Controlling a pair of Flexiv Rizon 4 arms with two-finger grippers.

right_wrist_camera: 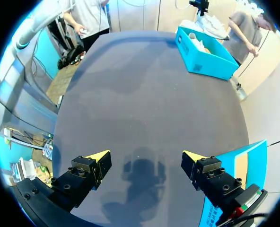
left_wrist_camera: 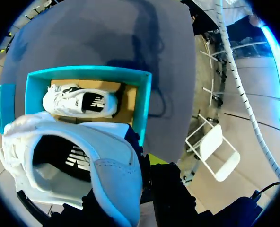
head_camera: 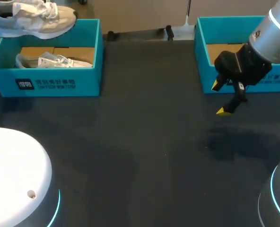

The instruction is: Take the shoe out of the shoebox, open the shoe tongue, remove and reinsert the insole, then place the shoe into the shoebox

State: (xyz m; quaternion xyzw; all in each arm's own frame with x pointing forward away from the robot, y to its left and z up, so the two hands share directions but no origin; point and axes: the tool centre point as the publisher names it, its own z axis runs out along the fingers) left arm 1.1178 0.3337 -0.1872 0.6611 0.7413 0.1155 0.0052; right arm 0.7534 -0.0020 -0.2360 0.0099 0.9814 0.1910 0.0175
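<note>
Left jaws clenched on shoe [head_camera: 33, 19] over box [head_camera: 59, 82], surface's far-left corner | right jaws released | risk: I judge edge grip may slip, shoe dropping onto box wall

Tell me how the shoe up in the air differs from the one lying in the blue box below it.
The lifted shoe hangs above the back rim of the left shoebox, while the boxed shoe lies down inside on the cardboard floor. The lifted shoe is held aloft by the robot's left arm; nothing grips the boxed shoe. Both are pale lace-up trainers and look like a matching pair.
</note>
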